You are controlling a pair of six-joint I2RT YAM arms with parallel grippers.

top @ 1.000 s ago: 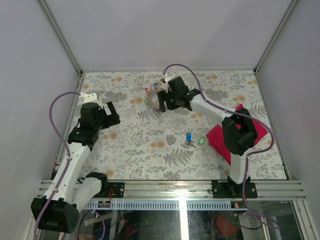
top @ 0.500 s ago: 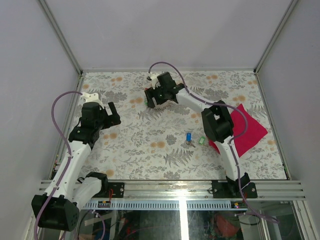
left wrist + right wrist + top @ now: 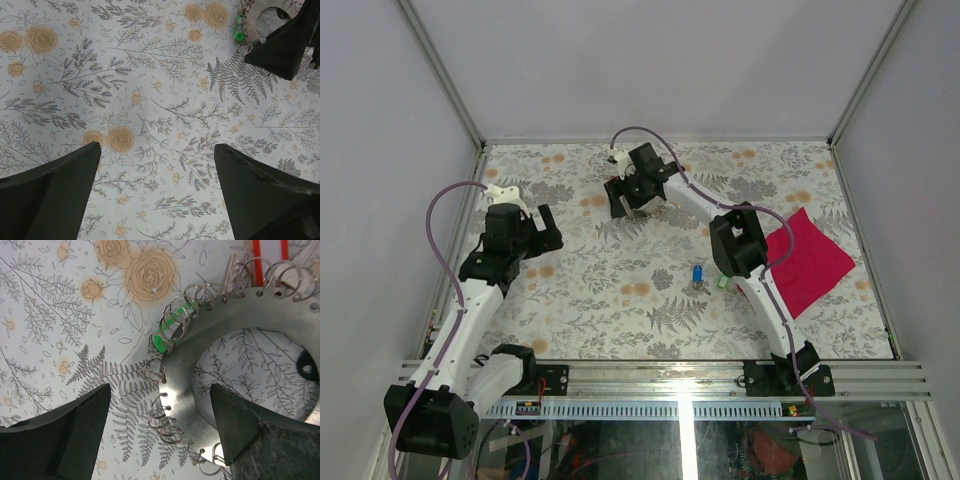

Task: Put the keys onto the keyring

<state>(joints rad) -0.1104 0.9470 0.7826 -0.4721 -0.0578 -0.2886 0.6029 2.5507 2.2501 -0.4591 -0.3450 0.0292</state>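
Grey metal keyring (image 3: 200,365) lies flat at the far middle of the table (image 3: 570,290). The right gripper (image 3: 160,392) hovers with its parted fingers either side of the rim, pinching nothing, probably poised to seize it. The blue key (image 3: 697,272) and green key (image 3: 722,282) lie loose nearer the bases, beside the cloth (image 3: 815,262). The left gripper (image 3: 157,147) hangs wide open, likely waiting to fetch a key.

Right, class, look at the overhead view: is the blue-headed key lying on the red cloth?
No, the blue-headed key lies on the flowered table, apart from the red cloth.
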